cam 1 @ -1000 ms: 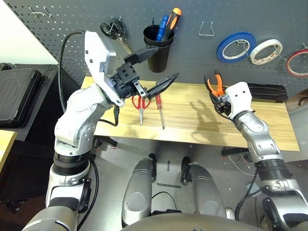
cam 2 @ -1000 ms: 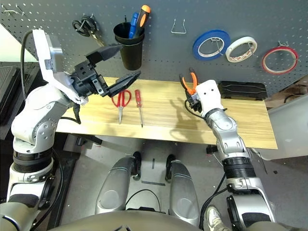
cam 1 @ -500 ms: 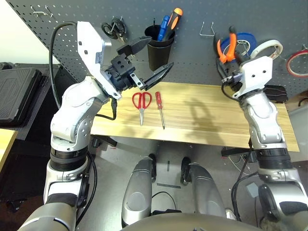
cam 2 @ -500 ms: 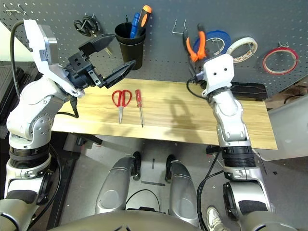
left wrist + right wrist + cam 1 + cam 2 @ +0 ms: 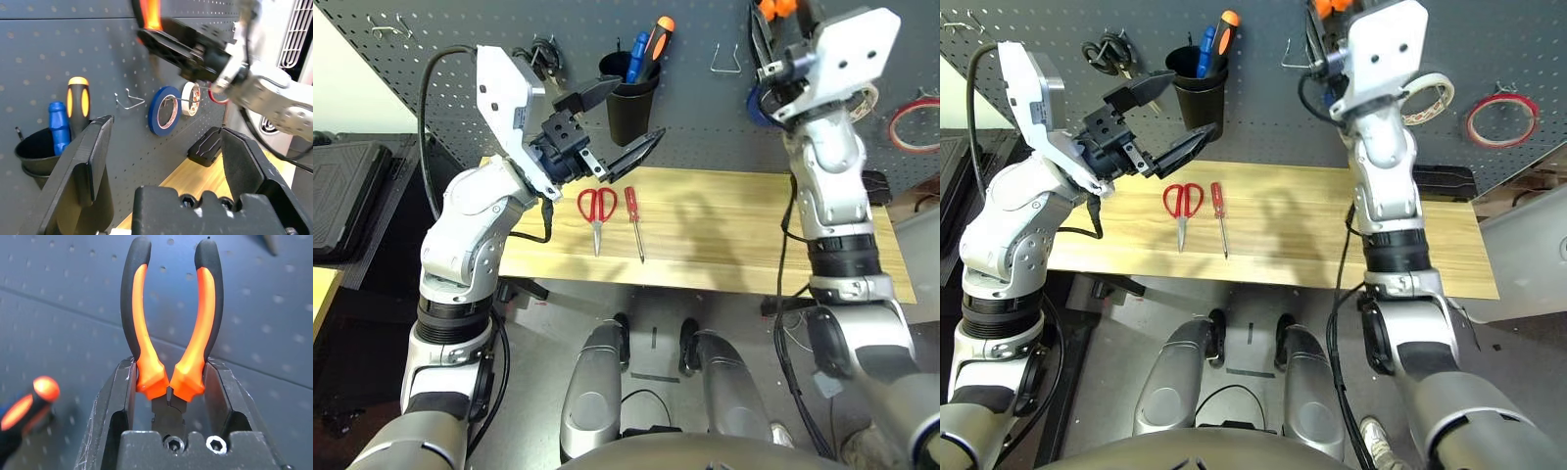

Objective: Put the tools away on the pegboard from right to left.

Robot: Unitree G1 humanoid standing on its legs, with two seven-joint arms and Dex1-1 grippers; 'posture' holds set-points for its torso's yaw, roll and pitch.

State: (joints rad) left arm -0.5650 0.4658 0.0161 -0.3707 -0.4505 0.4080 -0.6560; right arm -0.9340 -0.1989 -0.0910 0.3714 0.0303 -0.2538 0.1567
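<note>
A: Head views. The right gripper [image 5: 1324, 24] is raised up against the dark grey perforated pegboard [image 5: 450, 44], with the orange-and-black-handled pliers [image 5: 771, 8] pinched in it, handles pointing up past the top edge of the picture. The bare bent-wire metal hook [image 5: 726, 59] sits just to the left of the gripper and a bit lower.

B: So the hook is down-left of the pliers. Right arm is far nearer. What about the left?

A: The left gripper [image 5: 609, 125] hovers over the light wooden table [image 5: 724, 225], fingers spread wide and holding nothing. The red-handled scissors [image 5: 596, 210] and slim red-handled screwdriver [image 5: 631, 211] lie flat beside each other below it. The thin red tape ring [image 5: 913, 125] already hangs at far right.

B: Left wrist view?

A: It confirms the spread fingers. Beyond them are the hook, the blue tape roll [image 5: 163, 110] and the white tape roll [image 5: 189, 98], with the right arm's pliers crossing above.

B: Right wrist view?

A: The fingers clamp the pliers at the base of the handles. The long axis runs straight out along the fingers, and the handles splay apart towards the board.

B: My read: bring that open V down-left onto the hook.
</note>
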